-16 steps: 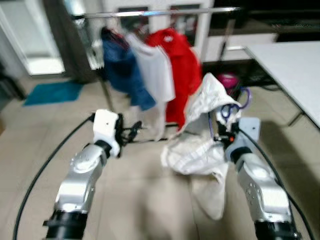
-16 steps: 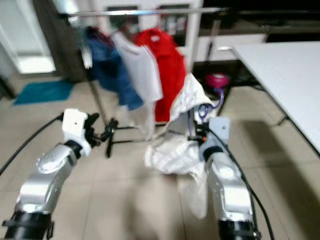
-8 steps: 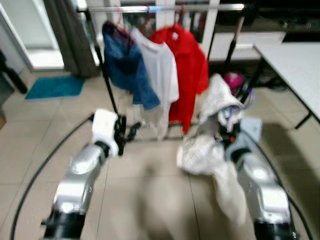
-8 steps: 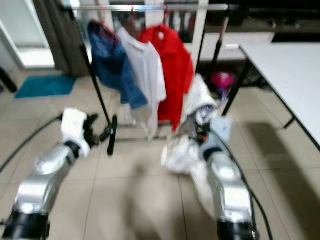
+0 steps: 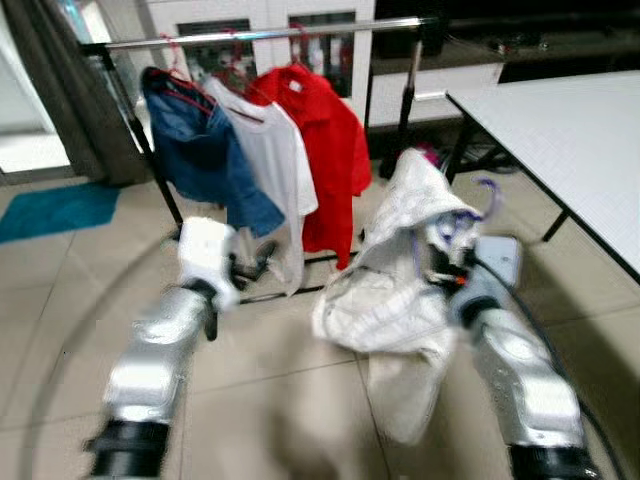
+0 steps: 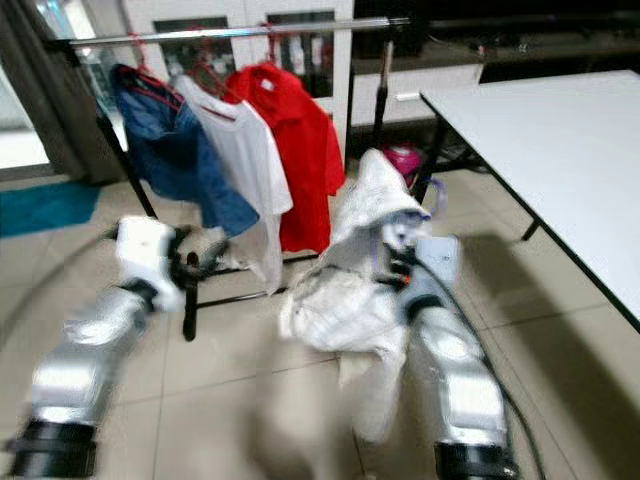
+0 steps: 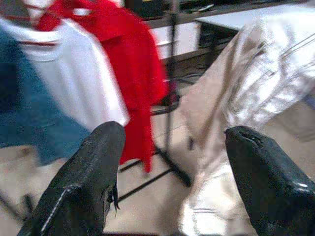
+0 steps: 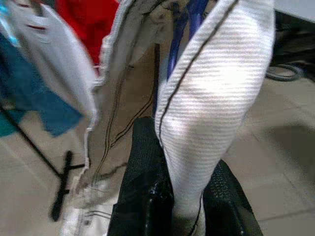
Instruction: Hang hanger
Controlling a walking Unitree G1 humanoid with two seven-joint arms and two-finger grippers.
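Right gripper [image 8: 172,196]: I saw its fingers clamped on a white striped garment [image 5: 395,290] draped over a purple hanger [image 5: 487,200]; both were raised in front of the robot, just right of the rail's clothes.
Left gripper [image 7: 170,182]: fingers spread wide, nothing between them; held out toward the rack.
Rail [image 5: 250,33]: carried a blue shirt [image 5: 195,150], a white shirt [image 5: 265,160] and a red shirt [image 5: 325,150].
Table [image 5: 570,130]: white; stood to the right.

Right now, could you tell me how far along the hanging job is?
Done: a blue garment, white shirt and red shirt hang on the rail. In hand: the right gripper is shut on the white garment with its purple hanger; the left gripper is open. Left: hooking that hanger onto the rail.
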